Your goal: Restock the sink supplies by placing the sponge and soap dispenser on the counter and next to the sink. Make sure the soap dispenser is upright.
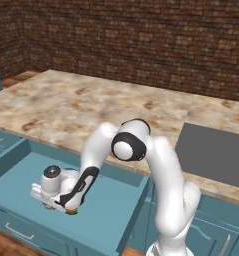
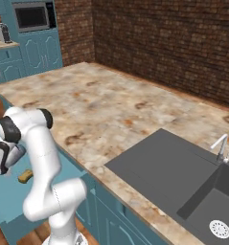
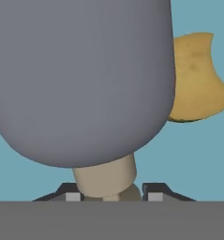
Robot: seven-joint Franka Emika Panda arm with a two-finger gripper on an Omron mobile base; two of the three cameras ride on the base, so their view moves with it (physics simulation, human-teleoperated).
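Grey soap dispenser (image 3: 80, 79) lay close before the camera, its pale neck between the two fingertips of the gripper (image 3: 111, 193), which pinched it, tan sponge (image 3: 195, 77) just beside it on the blue drawer (image 3: 197, 159) floor, below the counter (image 1: 91, 105), sink (image 2: 168, 167) well apart.

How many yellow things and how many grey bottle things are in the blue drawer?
Yellow: 1, the sponge
Grey: 1, the soap dispenser, right in front of the gripper
Total: 2
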